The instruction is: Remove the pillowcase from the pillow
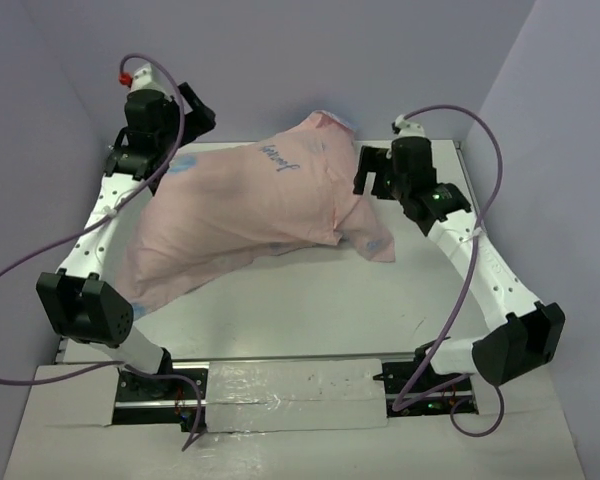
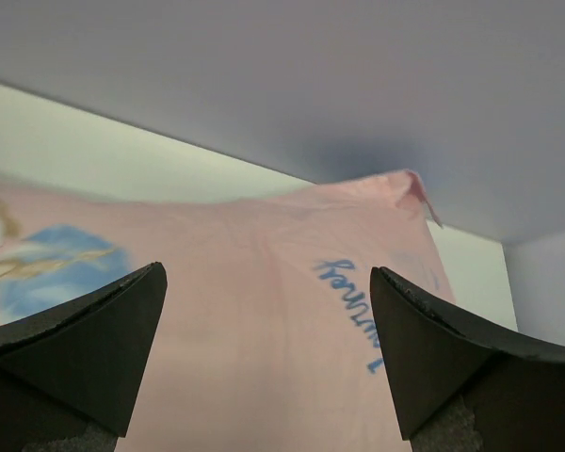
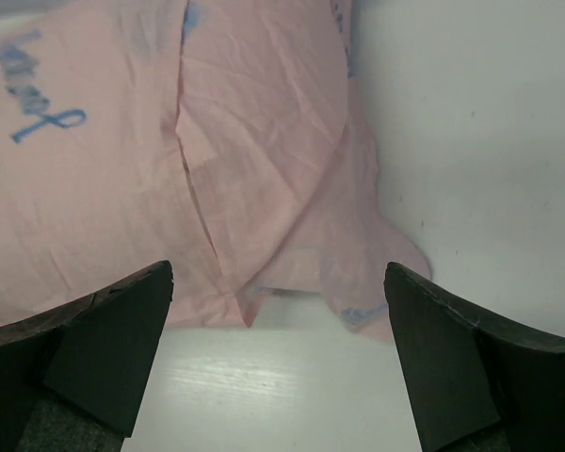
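The pillowcase (image 1: 250, 205), pale pink with blue marks, lies plump and diagonal across the table, from the near left to the far right. The pillow is hidden inside it. My left gripper (image 1: 180, 130) is open and empty at the far left, high above the case's left side; its view looks along the pink fabric (image 2: 264, 311). My right gripper (image 1: 372, 172) is open and empty beside the case's right end, over the loose flap (image 1: 372, 238). That flap and the case's edge show in the right wrist view (image 3: 264, 188).
The white table (image 1: 310, 300) has raised edges at the left and right. Purple walls stand close on the left, back and right. Both arms' cables loop outside the table. A grey taped strip (image 1: 290, 395) lies between the arm bases.
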Action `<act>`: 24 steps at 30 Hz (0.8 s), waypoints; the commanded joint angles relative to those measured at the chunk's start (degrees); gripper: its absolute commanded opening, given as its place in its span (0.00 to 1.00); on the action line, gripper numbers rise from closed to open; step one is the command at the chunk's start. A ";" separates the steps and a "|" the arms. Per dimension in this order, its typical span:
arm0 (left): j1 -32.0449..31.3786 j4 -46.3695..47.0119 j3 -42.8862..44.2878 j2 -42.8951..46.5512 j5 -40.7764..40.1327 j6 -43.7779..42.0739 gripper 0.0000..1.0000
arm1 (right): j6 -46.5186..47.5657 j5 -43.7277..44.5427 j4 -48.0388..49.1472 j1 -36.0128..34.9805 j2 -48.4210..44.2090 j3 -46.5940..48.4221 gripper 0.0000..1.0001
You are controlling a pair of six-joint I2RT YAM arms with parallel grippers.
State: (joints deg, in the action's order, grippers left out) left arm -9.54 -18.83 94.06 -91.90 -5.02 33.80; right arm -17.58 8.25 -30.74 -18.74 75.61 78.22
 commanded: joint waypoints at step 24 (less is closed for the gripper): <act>-16.48 -4.02 -0.37 -14.36 -5.44 -6.56 0.99 | 6.34 24.70 1.13 -9.12 25.37 5.54 0.96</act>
State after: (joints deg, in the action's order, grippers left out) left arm -26.48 -21.58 92.07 -104.36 -8.62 26.83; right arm -8.62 24.75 -28.40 -28.99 100.68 81.76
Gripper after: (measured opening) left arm 0.993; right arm 0.969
